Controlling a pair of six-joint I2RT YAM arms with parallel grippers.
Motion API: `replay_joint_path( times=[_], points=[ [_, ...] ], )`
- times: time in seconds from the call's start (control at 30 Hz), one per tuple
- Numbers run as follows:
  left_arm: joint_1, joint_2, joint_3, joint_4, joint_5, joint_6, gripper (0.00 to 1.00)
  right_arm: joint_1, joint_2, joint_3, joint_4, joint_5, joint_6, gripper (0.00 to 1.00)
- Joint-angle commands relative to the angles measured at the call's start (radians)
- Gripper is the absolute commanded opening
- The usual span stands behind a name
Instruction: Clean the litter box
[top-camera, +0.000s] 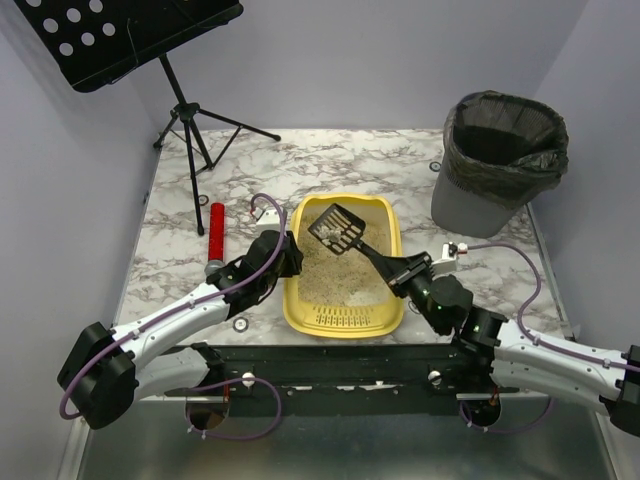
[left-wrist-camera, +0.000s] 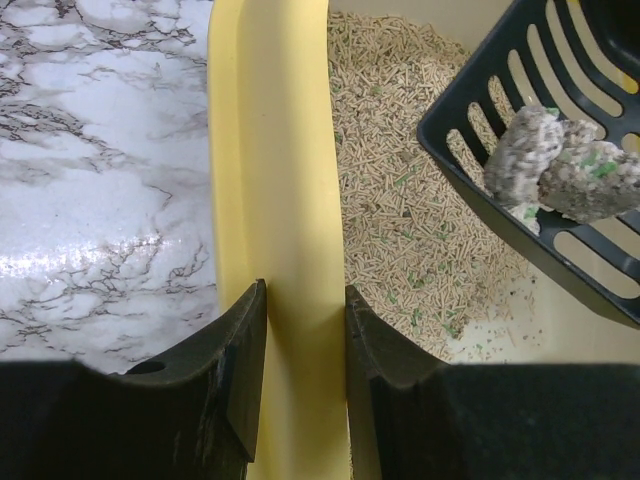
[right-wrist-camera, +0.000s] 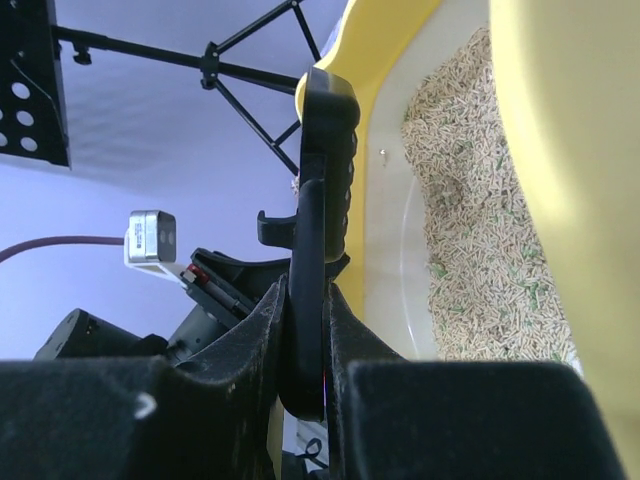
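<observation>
Left gripper (left-wrist-camera: 300, 300) clamping litter box (left-wrist-camera: 270, 150) rim, right gripper (right-wrist-camera: 306, 298) holding black scoop (right-wrist-camera: 325, 150) above it

Both wrists low; left claw (left-wrist-camera: 305, 298) clamped, left arm (top-camera: 180, 320) stretched forward-right; right claw (right-wrist-camera: 308, 292) clamped, right arm (top-camera: 560, 355) angled forward-left.

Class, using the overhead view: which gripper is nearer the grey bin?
Right. The right gripper, holding the scoop, sits below-left of the bin. The left gripper grips the litter box at its opposite rim, farther away.

Left arm (top-camera: 175, 320) and right arm (top-camera: 560, 355), white link shells, black joint housings, looped purple cables (top-camera: 265, 196), matte black wedge-shaped fingers (left-wrist-camera: 215, 400)
</observation>
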Motion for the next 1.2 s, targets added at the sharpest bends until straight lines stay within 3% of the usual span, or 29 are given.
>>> replay_joint_path(
  times=[0.0,0.1,0.2,0.27,0.37,0.5,0.67,0.77,0.9,1.17],
  points=[
    [-0.005,0.044,-0.028,-0.096,0.062,-0.025,0.08,-0.018,0.056,0.063,-0.014,-0.056,-0.052,0.0],
    [-0.005,0.025,-0.034,-0.107,0.054,-0.029,0.08,-0.028,0.012,0.02,-0.005,-0.007,0.023,0.0],
    [-0.005,0.002,-0.043,-0.095,0.054,-0.028,0.08,-0.028,0.105,0.032,0.116,-0.085,0.026,0.0],
    [-0.005,-0.001,-0.04,-0.104,0.05,-0.026,0.08,-0.031,0.162,0.072,0.054,-0.099,0.026,0.0],
    [-0.005,-0.013,-0.043,-0.115,0.039,-0.031,0.08,-0.05,0.094,0.055,0.007,-0.053,0.046,0.0],
    [-0.005,-0.026,-0.051,-0.105,0.042,-0.031,0.08,-0.059,-0.012,0.057,-0.029,0.048,-0.029,0.0],
    [-0.005,-0.013,-0.046,-0.105,0.053,-0.031,0.08,-0.097,-0.049,0.161,-0.095,0.068,-0.151,0.01],
    [-0.005,-0.01,-0.046,-0.096,0.066,-0.031,0.08,-0.174,-0.025,0.236,-0.115,0.087,-0.204,0.0],
    [-0.005,-0.01,-0.048,-0.099,0.065,-0.031,0.08,-0.37,0.01,0.311,-0.122,-0.042,-0.164,0.0],
    [-0.005,-0.019,-0.051,-0.098,0.062,-0.032,0.08,-0.564,0.047,0.489,-0.122,-0.114,-0.221,0.0]
  ],
)
